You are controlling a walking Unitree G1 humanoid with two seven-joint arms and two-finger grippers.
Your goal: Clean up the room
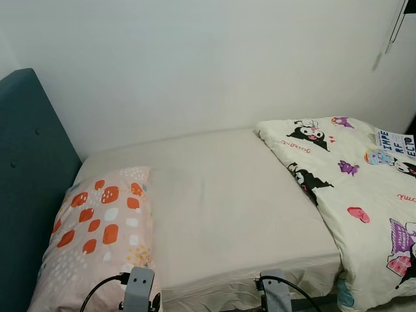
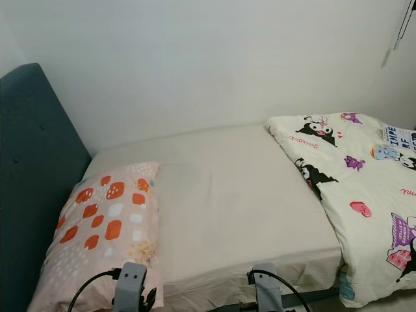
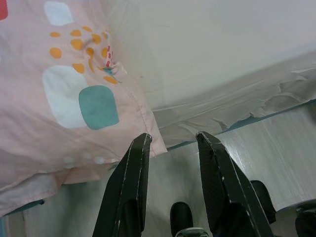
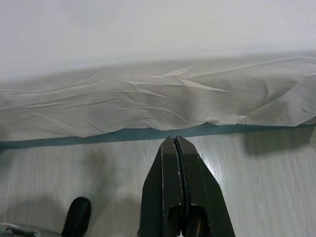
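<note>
- Ahead of both grippers I see one bed (image 1: 227, 195), its cream sheet bare across the middle and wrinkled where it hangs over the near edge.
- One duvet (image 1: 351, 188) lies bunched beyond my right gripper, cream with cartoon characters in black, purple and pink; small red script is printed on it, too small for me to read.
- On that duvet sits one white printed patch (image 1: 395, 142) with bold dark capitals; I can make out "INPE", "RF" and "ECTO" stacked in three lines, cut off at the frame edge.
- One pillow (image 1: 97, 240) lies just ahead of my left gripper, pale pink with orange, white and teal blotches and small orange dots, its near corner hanging over the bed edge.
- One dark teal headboard (image 1: 29, 188) stands on the far side of the pillow from my left gripper.
- My left gripper (image 3: 170, 143) hangs over the pale wood floor (image 3: 281, 163) just below the pillow's corner, fingers moderately parted with nothing between them.
- My right gripper (image 4: 175, 143) hangs low over the floor beside the sheet's hem, its two fingers pressed flat together, gripping nothing.
</note>
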